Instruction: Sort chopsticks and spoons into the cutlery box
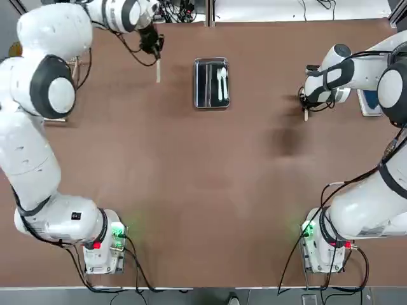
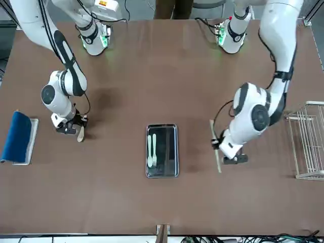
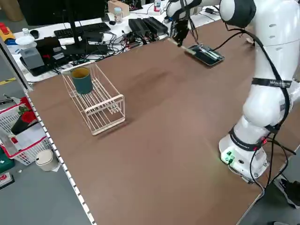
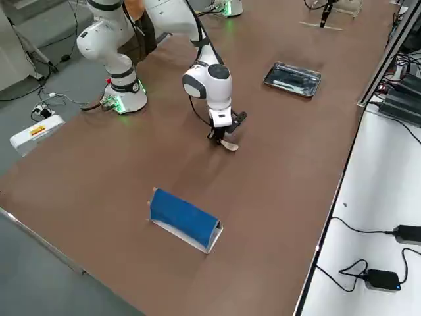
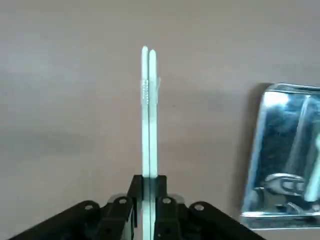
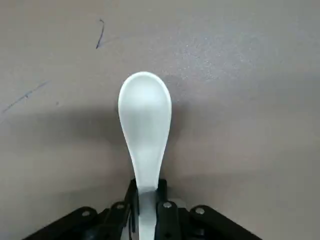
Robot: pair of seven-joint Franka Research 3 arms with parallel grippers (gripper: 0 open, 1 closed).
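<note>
Carry step. Left tool (image 1: 157, 56), upper left, clamps chopsticks (image 1: 158, 70); right tool (image 1: 306, 108), right, clamps spoon (image 6: 144, 120). Next: carry both to box (image 1: 211, 101), upper centre.

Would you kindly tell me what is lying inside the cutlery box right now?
A white spoon and a white fork lie side by side in one long compartment of the cutlery box. The other compartment looks dark and bare; nothing covers it. The chopsticks are not inside: the left gripper holds them beside it.

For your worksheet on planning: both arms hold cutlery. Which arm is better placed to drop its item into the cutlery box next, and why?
Left, probably. The left end effector grips the chopsticks close beside the cutlery box; the right end effector, holding a spoon, is farther away.
</note>
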